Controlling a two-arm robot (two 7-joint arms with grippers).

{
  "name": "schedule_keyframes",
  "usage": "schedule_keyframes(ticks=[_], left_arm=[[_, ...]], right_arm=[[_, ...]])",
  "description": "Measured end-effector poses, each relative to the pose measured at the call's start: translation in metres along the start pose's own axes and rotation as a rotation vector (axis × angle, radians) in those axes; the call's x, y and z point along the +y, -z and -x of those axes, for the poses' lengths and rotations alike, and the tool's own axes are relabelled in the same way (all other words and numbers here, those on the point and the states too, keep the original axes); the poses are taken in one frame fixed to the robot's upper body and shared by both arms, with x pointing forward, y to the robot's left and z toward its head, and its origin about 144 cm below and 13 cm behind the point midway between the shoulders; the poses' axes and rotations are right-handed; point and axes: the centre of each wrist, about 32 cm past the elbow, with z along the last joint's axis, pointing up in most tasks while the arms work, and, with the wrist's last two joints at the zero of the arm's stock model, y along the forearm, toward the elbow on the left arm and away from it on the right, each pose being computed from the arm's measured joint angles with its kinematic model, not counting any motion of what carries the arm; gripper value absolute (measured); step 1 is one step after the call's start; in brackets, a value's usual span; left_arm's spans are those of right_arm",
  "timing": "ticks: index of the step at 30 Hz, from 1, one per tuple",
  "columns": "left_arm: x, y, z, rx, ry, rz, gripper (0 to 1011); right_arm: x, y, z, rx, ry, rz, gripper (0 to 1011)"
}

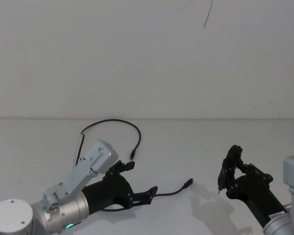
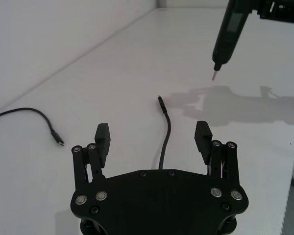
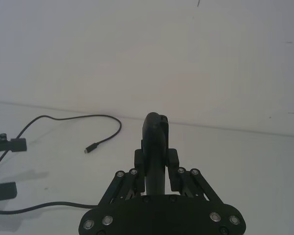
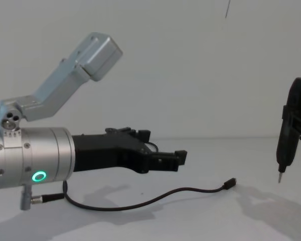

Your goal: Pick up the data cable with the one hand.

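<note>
The data cable [image 1: 171, 191] is thin and black and lies slack on the white table. One small plug [image 1: 188, 182] points toward the right arm. The other plug [image 1: 132, 156] ends a wide loop behind the left arm. My left gripper [image 1: 142, 177] hovers low over the cable, open and holding nothing. In the left wrist view the cable [image 2: 165, 142] runs out from under the palm between the two spread fingers [image 2: 103, 137]. The chest view shows the left gripper [image 4: 165, 145] clear above the cable [image 4: 140, 205]. My right gripper [image 1: 231, 171] stays off to the right.
The right gripper [image 3: 154, 164] is shut on a black pen-shaped tool [image 4: 290, 135] with a metal tip, held upright above the table beyond the cable's near plug. The white table [image 1: 39, 147] ends at a plain wall behind. A short lead with a silver plug [image 4: 40, 198] hangs under the left wrist.
</note>
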Motion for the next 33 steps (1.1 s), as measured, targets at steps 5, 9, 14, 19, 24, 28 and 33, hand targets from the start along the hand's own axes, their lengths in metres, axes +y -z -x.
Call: schedule_keyframes(ticks=[5,9,14,19,24,28,33], left_arm=[[-0.007,0.005,-0.006,0.000,0.039,-0.015,1001],[-0.013,0.009,-0.010,0.000,0.066,-0.027,1001],[-0.018,0.013,-0.013,-0.001,0.085,-0.038,1001],[-0.024,0.019,-0.016,0.000,0.104,-0.052,1001],[-0.029,0.023,-0.017,0.005,0.117,-0.063,1001],[-0.032,0.027,-0.018,0.011,0.125,-0.072,1001],[-0.037,0.031,-0.018,0.012,0.131,-0.085,1001]], right_arm=[[0.000,0.000,0.000,0.000,0.000,0.000,269],[0.000,0.000,0.000,0.000,0.000,0.000,269],[0.000,0.000,0.000,0.000,0.000,0.000,269],[0.000,0.000,0.000,0.000,0.000,0.000,269],[0.000,0.000,0.000,0.000,0.000,0.000,269],[0.000,0.000,0.000,0.000,0.000,0.000,269],[0.000,0.000,0.000,0.000,0.000,0.000,269]])
